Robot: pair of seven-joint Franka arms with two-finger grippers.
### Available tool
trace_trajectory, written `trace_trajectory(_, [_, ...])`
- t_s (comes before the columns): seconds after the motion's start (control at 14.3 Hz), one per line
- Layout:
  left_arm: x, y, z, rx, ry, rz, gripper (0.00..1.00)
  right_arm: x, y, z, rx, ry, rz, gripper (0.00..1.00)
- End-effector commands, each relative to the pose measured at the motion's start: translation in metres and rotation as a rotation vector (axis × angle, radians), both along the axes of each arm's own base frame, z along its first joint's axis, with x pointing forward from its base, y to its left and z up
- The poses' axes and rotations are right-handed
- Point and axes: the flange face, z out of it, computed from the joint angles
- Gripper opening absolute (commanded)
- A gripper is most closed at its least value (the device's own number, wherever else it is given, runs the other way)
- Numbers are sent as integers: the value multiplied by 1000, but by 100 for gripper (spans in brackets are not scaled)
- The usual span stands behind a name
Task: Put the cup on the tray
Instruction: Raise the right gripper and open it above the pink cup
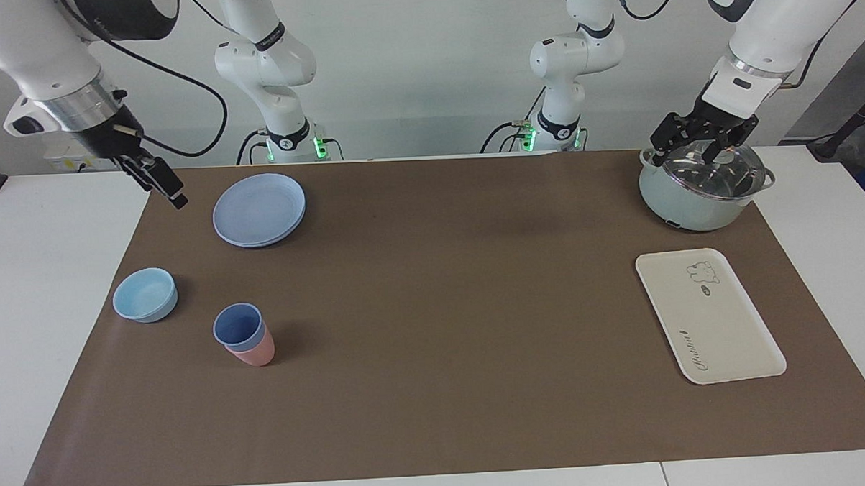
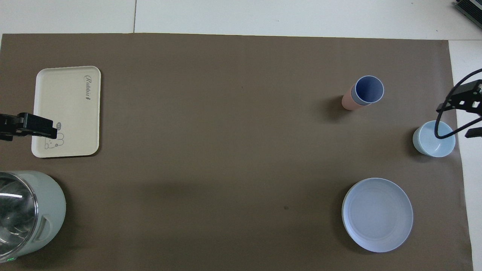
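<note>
The periwinkle-blue cup (image 1: 237, 325) stands nested inside a pink tumbler (image 1: 258, 354) on the brown mat, toward the right arm's end of the table. It also shows in the overhead view (image 2: 369, 89). The cream-white tray (image 1: 723, 326) with its bear drawing lies bare toward the left arm's end, and also shows in the overhead view (image 2: 64, 105). My left gripper (image 1: 688, 153) is open and empty, up over the tray. My right gripper (image 1: 174, 194) hangs in the air over the mat's edge, near the light-blue bowl, well apart from the cup.
A pale green pot (image 1: 690, 205) with a glass lid stands nearer the robots than the tray. A round blue plate (image 1: 259, 209) and a light-blue bowl (image 1: 145, 295) lie near the cup at the right arm's end.
</note>
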Motion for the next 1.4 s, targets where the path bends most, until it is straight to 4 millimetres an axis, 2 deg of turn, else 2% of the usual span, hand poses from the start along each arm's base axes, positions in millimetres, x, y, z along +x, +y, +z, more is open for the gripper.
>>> trace_trajectory(0.0, [-8, 2, 3, -9, 4, -8, 100, 31, -18, -31, 87, 24, -194, 91])
trace_trajectory(0.14, [-8, 2, 3, -9, 4, -7, 100, 57, -37, -47, 154, 43, -283, 93])
trace_trajectory(0.35, [-8, 2, 3, -9, 4, -7, 100, 87, -69, -86, 243, 82, -366, 95])
trace_trajectory(0.49, [-8, 2, 3, -9, 4, -8, 100, 105, -87, -119, 310, 124, -396, 98])
trace_trajectory(0.7, [-8, 2, 3, -9, 4, -8, 100, 133, -101, -158, 365, 160, -435, 100])
trace_trajectory(0.84, [-8, 2, 3, -9, 4, -7, 100, 139, -126, -202, 508, 197, -501, 100])
trace_trajectory(1.05, [-8, 2, 3, -9, 4, -8, 100, 146, -115, -231, 558, 244, -522, 100])
trace_trajectory(1.26, [-8, 2, 3, -9, 4, -7, 100, 149, -106, -254, 610, 285, -554, 100])
trace_trajectory(1.33, [-8, 2, 3, -9, 4, -7, 100, 149, -104, -256, 627, 291, -556, 100])
